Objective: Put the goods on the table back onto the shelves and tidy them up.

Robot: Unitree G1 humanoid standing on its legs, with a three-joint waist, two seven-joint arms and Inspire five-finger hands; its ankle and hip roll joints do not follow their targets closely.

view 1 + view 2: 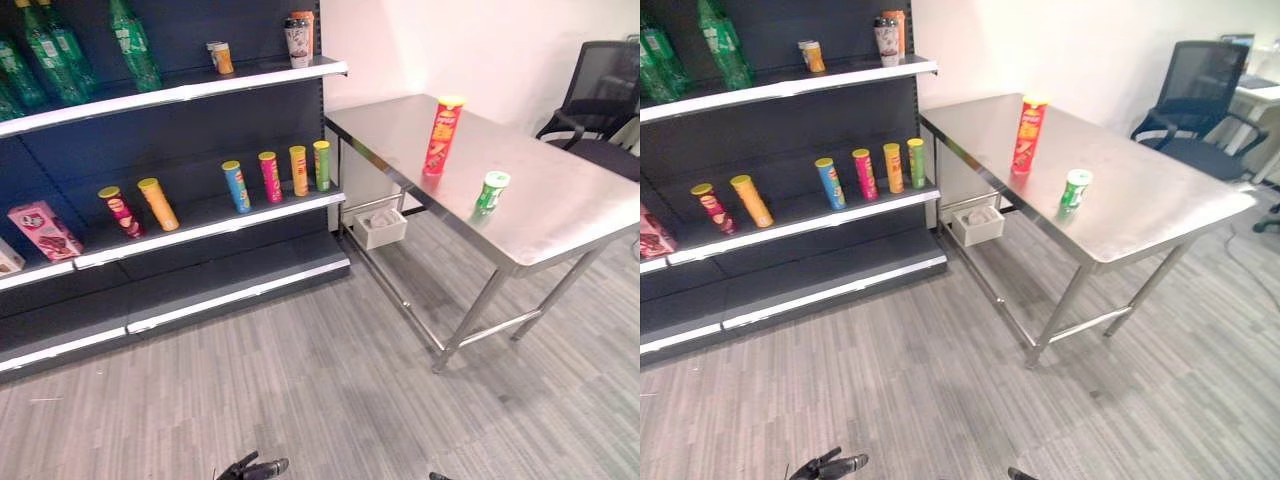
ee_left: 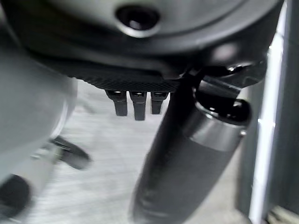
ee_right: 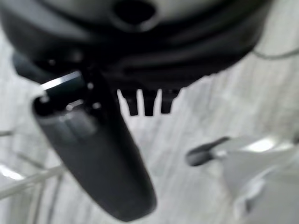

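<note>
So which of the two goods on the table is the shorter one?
The green-and-white can, nearer the table's front edge. The red tube behind it stands much taller; both are upright.

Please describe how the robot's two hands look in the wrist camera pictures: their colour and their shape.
Both hands are dark, nearly black. The left hand has a broad rounded body, short squared fingertips in a row and a thick thumb with a grey band. The right hand looks alike, with a smooth, rounded dark thumb.

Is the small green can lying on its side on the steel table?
No, the small green can stands upright on the steel table, near its front edge, apart from the tall red can.
</note>
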